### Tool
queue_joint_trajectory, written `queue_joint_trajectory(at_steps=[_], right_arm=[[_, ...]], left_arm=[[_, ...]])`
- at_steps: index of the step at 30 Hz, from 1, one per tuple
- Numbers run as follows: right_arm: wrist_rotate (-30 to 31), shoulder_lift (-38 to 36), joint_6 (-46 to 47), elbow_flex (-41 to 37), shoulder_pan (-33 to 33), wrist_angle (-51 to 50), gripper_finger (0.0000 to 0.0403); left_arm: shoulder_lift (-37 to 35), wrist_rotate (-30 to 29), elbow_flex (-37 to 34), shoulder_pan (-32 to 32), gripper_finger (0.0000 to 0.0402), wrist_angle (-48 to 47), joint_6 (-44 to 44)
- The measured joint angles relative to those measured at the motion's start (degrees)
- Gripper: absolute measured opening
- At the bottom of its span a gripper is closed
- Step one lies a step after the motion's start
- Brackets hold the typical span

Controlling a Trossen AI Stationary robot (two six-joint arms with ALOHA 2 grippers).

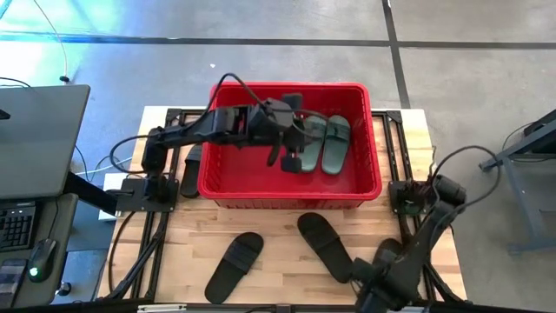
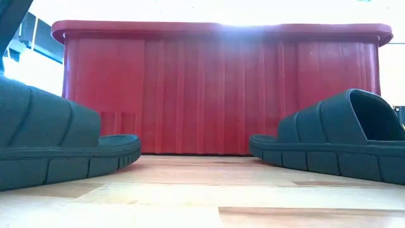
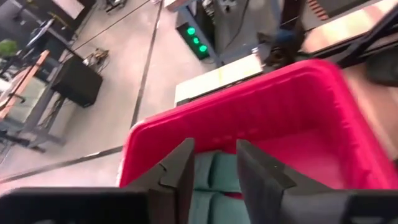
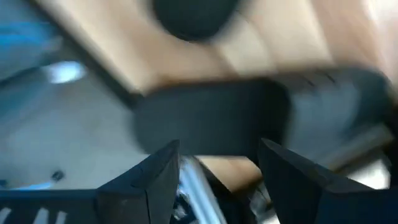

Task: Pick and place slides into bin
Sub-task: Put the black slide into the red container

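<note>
The wooden table (image 1: 278,252) carries the red bin (image 1: 291,193) toward its far side. In front of the bin, 2 black slides lie flat on the wood: one (image 1: 234,265) left of centre, the other (image 1: 325,246) angled near the middle.

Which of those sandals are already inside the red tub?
The two sage-green slides lie side by side in the bin, under the left gripper. Two black slides are on the table in front of it.
</note>
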Motion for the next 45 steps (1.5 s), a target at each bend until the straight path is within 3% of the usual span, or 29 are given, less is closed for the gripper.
queue_joint_trajectory(at_steps=[5, 10, 22, 31, 35, 43, 45], right_arm=[[-3.3, 3.5, 8.4, 0.0, 0.9, -11.3, 0.0206], [-3.3, 5.9, 8.5, 0.0, 1.6, -10.7, 0.0206], [-0.5, 11.2, 9.4, -1.2, 2.8, -12.1, 0.0206], [-5.0, 11.7, 11.1, -6.9, 3.5, -12.4, 0.0200], [-4.8, 11.7, 11.0, -7.0, 3.3, -11.9, 0.0164], [-4.7, 11.7, 10.9, -5.1, 4.0, -9.2, 0.0020], [-2.9, 11.7, 10.4, -2.1, 4.0, -10.6, 0.0010]], left_arm=[[0.0, 0.0, 0.0, -3.6, 0.0140, -0.1, -0.2], [0.0, 0.0, 0.0, -6.7, 0.0151, -0.4, -2.6], [-2.1, -0.1, -0.1, -11.2, 0.0134, -1.1, -3.0], [-5.1, -0.2, 0.0, -13.2, 0.0134, -2.4, -3.0], [-6.2, -0.2, 0.0, -13.7, 0.0134, -4.5, -3.0], [-8.6, -0.5, 0.0, -13.6, 0.0134, -6.6, -3.1], [-8.9, -1.5, 0.0, -13.6, 0.0134, -6.4, -3.1]])
